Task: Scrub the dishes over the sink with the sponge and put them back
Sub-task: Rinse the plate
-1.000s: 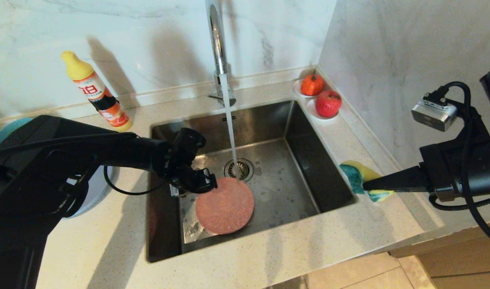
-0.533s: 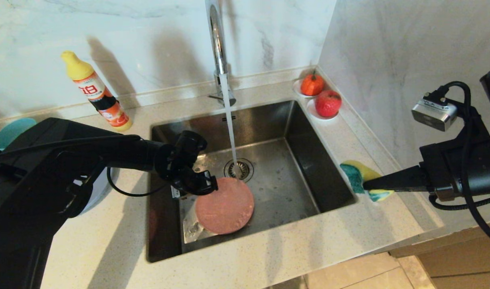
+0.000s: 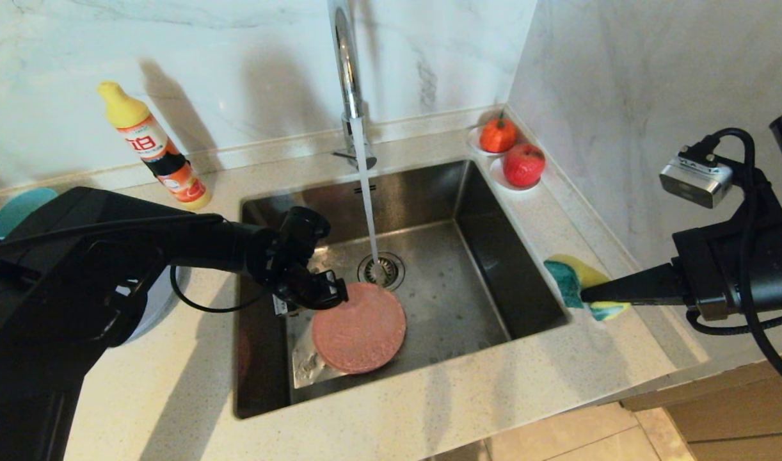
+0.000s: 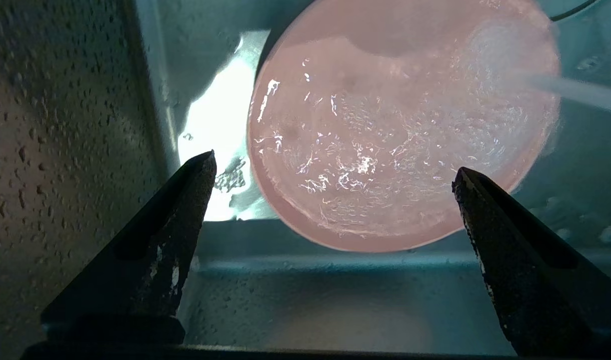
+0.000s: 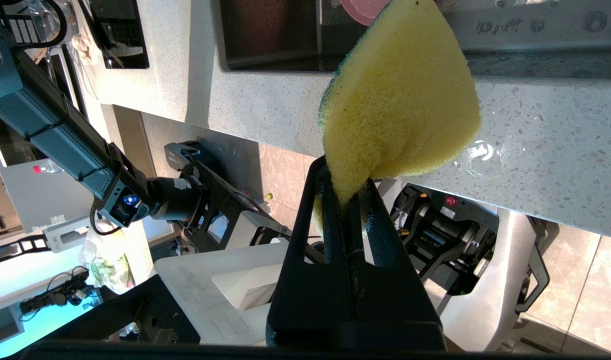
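Note:
A pink plate [image 3: 359, 328] lies flat on the floor of the sink [image 3: 493, 256], wet, with the tap's water stream [image 3: 368, 211] landing at its edge by the drain. My left gripper [image 3: 320, 296] hovers just over the plate's left rim. In the left wrist view the left gripper [image 4: 335, 162] stands wide open with the pink plate [image 4: 400, 140] beyond its tips, held by nothing. My right gripper [image 3: 583, 296] is over the counter right of the sink, shut on the yellow-green sponge [image 3: 573, 278]. The right wrist view shows the sponge [image 5: 400, 95] pinched in the right gripper [image 5: 346, 180]. A teal bowl [image 3: 16, 208] and a pale plate [image 3: 154, 307] sit behind my left arm.
The chrome tap [image 3: 346, 70] is running. A detergent bottle [image 3: 154, 150] stands on the counter at back left. Two saucers with red fruit [image 3: 498, 134] [image 3: 523, 164] sit in the back right corner. A marble wall [image 3: 621, 96] closes off the right side.

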